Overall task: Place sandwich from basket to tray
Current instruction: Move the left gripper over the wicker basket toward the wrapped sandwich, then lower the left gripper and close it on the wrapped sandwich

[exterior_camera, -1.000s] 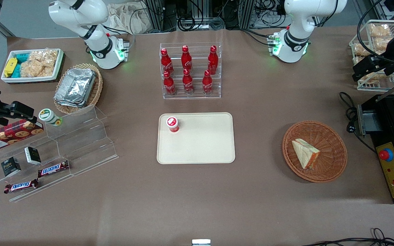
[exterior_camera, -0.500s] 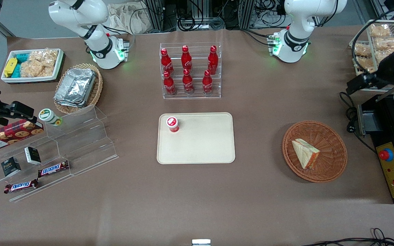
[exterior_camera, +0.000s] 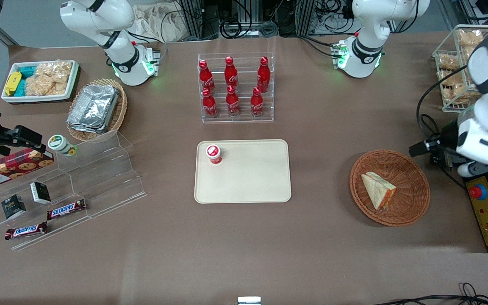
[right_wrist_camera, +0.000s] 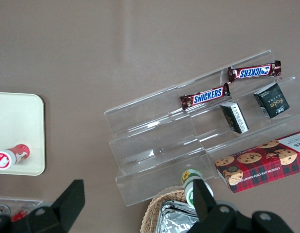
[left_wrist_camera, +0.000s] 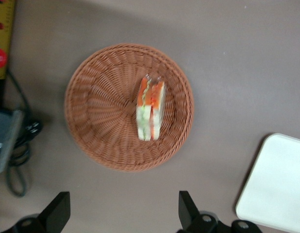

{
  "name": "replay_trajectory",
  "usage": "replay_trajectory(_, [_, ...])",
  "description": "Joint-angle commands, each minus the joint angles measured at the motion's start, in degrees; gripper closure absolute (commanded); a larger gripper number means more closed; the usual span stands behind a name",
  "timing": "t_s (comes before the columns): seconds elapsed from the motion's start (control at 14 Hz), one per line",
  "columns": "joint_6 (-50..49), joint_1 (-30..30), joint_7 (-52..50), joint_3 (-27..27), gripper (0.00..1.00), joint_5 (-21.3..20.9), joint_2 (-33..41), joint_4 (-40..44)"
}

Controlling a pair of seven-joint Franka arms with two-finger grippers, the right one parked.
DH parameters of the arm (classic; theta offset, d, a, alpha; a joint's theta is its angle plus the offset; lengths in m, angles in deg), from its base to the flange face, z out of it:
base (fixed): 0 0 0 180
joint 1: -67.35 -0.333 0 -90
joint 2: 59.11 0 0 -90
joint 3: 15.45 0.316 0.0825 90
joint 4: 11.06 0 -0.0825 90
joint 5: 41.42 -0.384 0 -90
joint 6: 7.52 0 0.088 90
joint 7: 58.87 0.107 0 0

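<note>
The sandwich, a pale wedge with orange-red filling, lies in the round brown wicker basket. The cream tray sits mid-table, beside the basket toward the parked arm's end, with a red-capped cup standing on one corner. My left gripper hangs open and empty above the table. It is by the basket's rim, farther from the front camera than the sandwich. Its dark fingers stand wide apart, touching nothing.
A black machine with a red button and a cable lie close beside the basket at the working arm's end. A wire rack of bagged snacks stands farther back. A rack of red bottles is farther from the camera than the tray.
The left arm has swung from over the wire snack rack toward the front camera, bringing the gripper down beside the basket's rim. Sandwich, basket and tray have not moved.
</note>
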Motion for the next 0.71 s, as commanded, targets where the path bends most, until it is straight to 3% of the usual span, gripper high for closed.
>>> replay_trajectory(0.0, [5.76,0.21,-1.26,0.39,0.00,1.28,-3.89,-2.82])
replay_trajectory(0.64, [27.65,-0.76,-1.27,0.30,0.00,3.20,-17.70,-6.95])
